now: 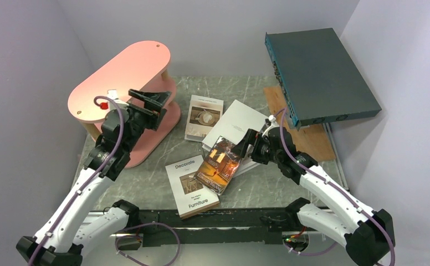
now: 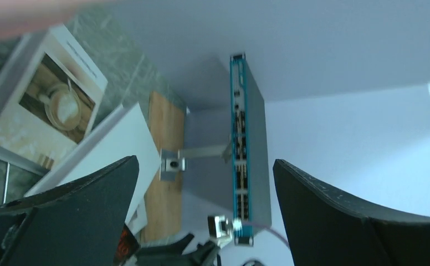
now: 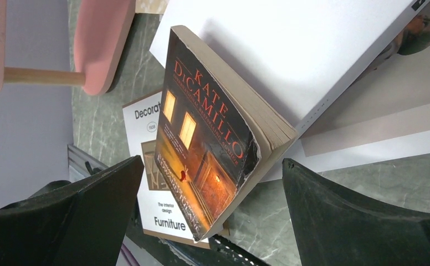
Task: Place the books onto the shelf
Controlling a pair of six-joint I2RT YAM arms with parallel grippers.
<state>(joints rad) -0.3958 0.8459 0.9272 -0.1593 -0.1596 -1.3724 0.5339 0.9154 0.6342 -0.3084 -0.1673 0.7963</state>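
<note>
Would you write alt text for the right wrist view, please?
A glossy dark orange-brown paperback rests tilted against white books, framed by the right arm's open black fingers. A white "Decorate Furniture" book and the salmon-pink shelf lie beyond.

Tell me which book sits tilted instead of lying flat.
The glossy dark orange-brown Kate DiCamillo paperback: it leans on the white stack, one edge raised. The Decorate Furniture book and the coffee-cup book lie flat.

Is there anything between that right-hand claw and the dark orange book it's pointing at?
Nothing visible. The right gripper is open and points straight at the dark orange book, which leans on a white book; no object sits between them.
</note>
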